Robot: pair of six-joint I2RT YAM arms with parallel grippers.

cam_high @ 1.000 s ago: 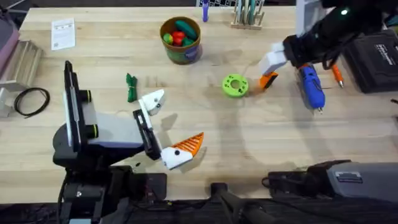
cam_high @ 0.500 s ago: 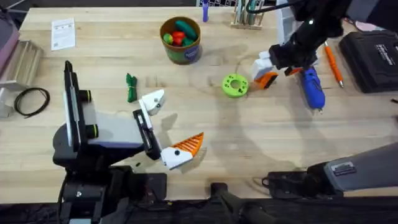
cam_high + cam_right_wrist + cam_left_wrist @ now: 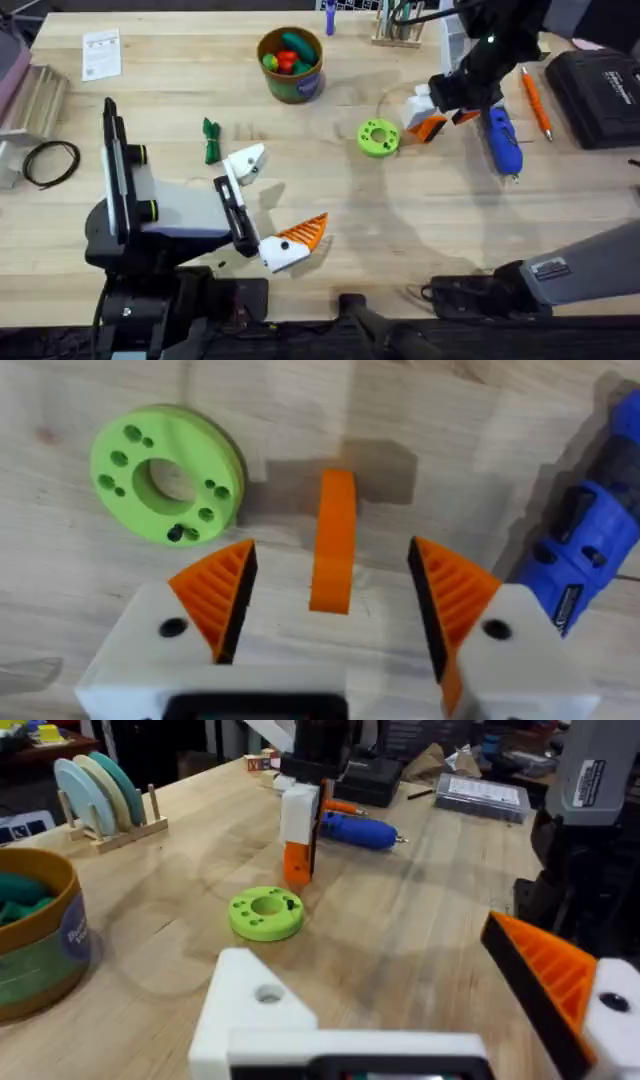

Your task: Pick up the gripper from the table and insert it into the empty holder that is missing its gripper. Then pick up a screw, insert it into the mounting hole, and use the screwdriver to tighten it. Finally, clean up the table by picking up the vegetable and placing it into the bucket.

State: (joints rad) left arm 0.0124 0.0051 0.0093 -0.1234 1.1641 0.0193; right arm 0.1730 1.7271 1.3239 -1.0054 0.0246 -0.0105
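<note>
The loose orange gripper [image 3: 332, 540] lies on the table between the orange ribbed pads [image 3: 218, 592] of my right gripper [image 3: 332, 605]. That gripper [image 3: 441, 117] is open and straddles the piece without clamping it. My left gripper [image 3: 285, 196] is open and low near the front. One of its fingers is the bare white holder [image 3: 262, 1010] with a dark hole, also seen as the holder [image 3: 245, 163]. The other finger carries an orange tip [image 3: 545, 975]. The blue screwdriver [image 3: 502, 140] lies just right of the right gripper. The green vegetable [image 3: 210, 140] lies left of the holder. The bucket [image 3: 290, 64] stands at the back. A black screw stands in a hole of the lime green disc.
A lime green ring disc [image 3: 378, 137] sits just left of the loose gripper. A slim orange-handled tool [image 3: 535, 104] and a black case [image 3: 600, 90] lie at the right. A coiled black cable [image 3: 50, 162] and a paper card [image 3: 101, 54] are at the left.
My right gripper has moved left over the loose orange gripper and now straddles it. The left arm has not moved.
</note>
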